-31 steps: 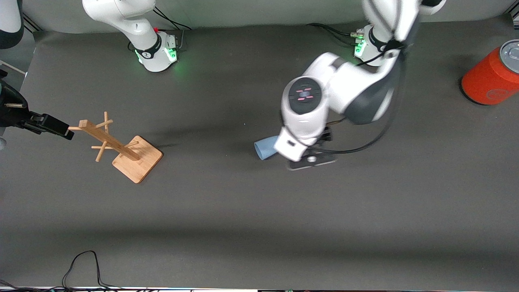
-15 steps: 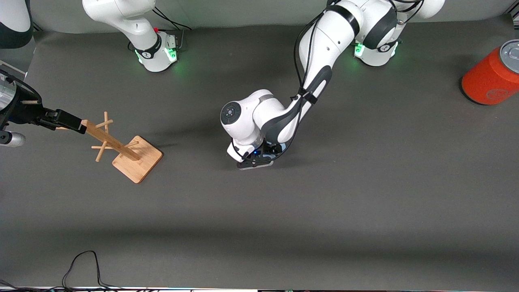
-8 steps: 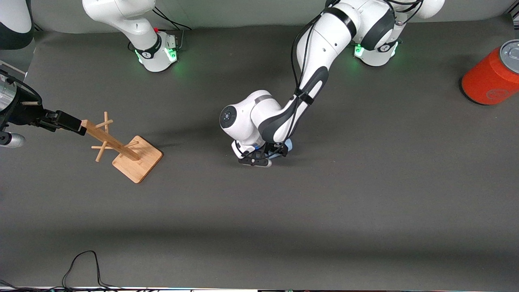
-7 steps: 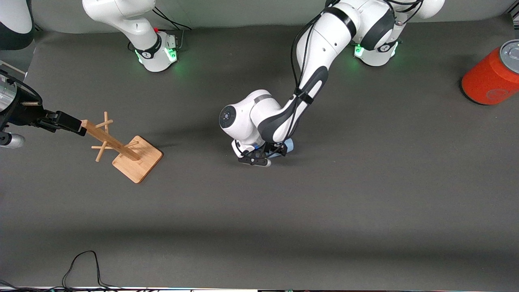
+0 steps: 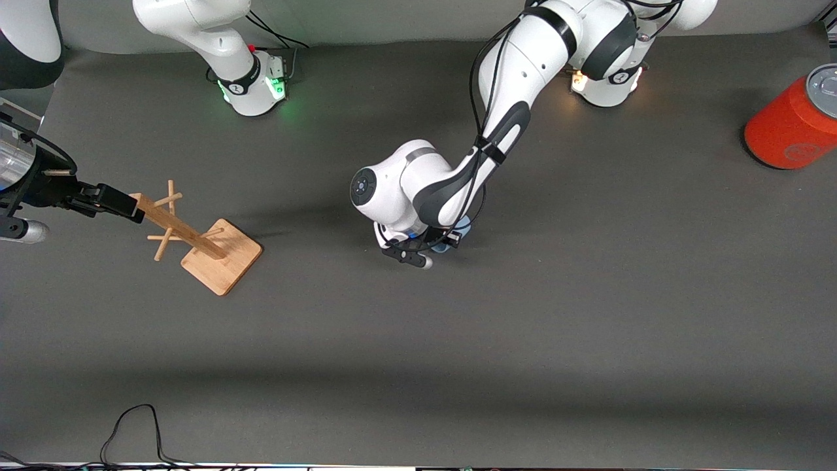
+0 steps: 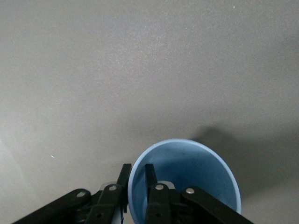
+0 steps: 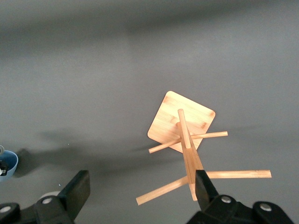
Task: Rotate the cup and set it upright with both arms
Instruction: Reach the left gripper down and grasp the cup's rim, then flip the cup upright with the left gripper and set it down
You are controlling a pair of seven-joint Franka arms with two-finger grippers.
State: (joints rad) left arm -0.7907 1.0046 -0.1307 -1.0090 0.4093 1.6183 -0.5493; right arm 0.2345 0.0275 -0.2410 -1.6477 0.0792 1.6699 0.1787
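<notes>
The light-blue cup [image 5: 460,227] is at the middle of the table, mostly hidden under the left arm's wrist. In the left wrist view the cup [image 6: 196,172] opens toward the camera and shows its darker blue inside. My left gripper [image 5: 437,244] [image 6: 136,179] is closing on the cup's rim, with one finger inside the wall and one outside. My right gripper [image 5: 108,200] [image 7: 141,189] is open at the right arm's end of the table, one finger beside the top of a wooden peg stand. The cup also shows small in the right wrist view [image 7: 8,164].
The wooden peg stand [image 5: 196,239] [image 7: 184,128] leans on its square base toward the right arm's end. A big orange-red can [image 5: 794,121] with a grey top stands at the left arm's end. A black cable [image 5: 131,425] loops at the table's front edge.
The left arm swung over the cup, which lay on its side, and is closing on its rim. The wrist has turned on the way. The right gripper edged toward the stand.
</notes>
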